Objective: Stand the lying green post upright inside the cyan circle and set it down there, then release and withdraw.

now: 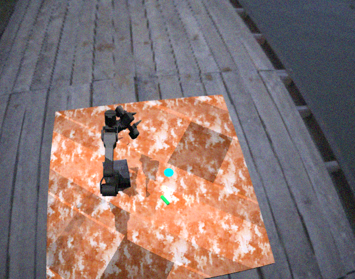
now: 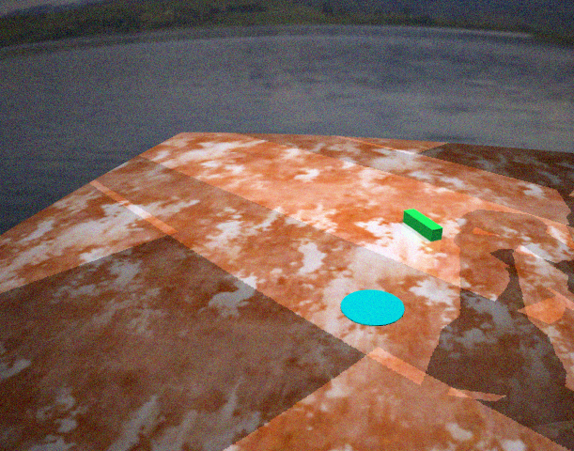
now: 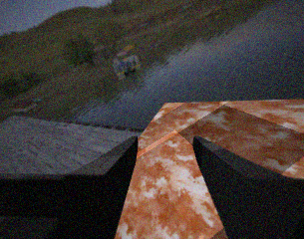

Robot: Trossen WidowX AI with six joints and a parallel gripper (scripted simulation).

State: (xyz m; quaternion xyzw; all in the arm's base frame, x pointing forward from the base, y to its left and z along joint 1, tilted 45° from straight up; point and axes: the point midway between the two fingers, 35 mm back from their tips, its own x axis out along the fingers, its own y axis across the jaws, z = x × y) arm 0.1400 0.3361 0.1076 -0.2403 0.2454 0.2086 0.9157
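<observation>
On the mottled orange mat (image 1: 201, 234), the post (image 1: 164, 199) is seen lying flat on one long side, near the circle (image 1: 168, 172) but apart from it, so nothing of the task has yet been done. In the exterior view the post (image 2: 422, 224) rests beyond the circle (image 2: 372, 307), untouched, its long axis slanted across the mat (image 2: 179, 291). The gripper (image 1: 135, 118) is held high and well away from both, at the far side of the mat past the arm's base, and is judged to be in the approach. Its fingers are set half apart with nothing between them; only mat is shown through the gap in the wrist view. That partial opening is judged to suit a grasp across the post's narrow width. A grip near one end would probably be needed so that the post can be tipped upright. The mat is patterned in rust and white, crossed by pale bands and darker squares, with shadows of the arm cast beside the base. Grey wooden planks (image 1: 171, 60) are laid beneath it, and a dim hillside is made out in the wrist view.
</observation>
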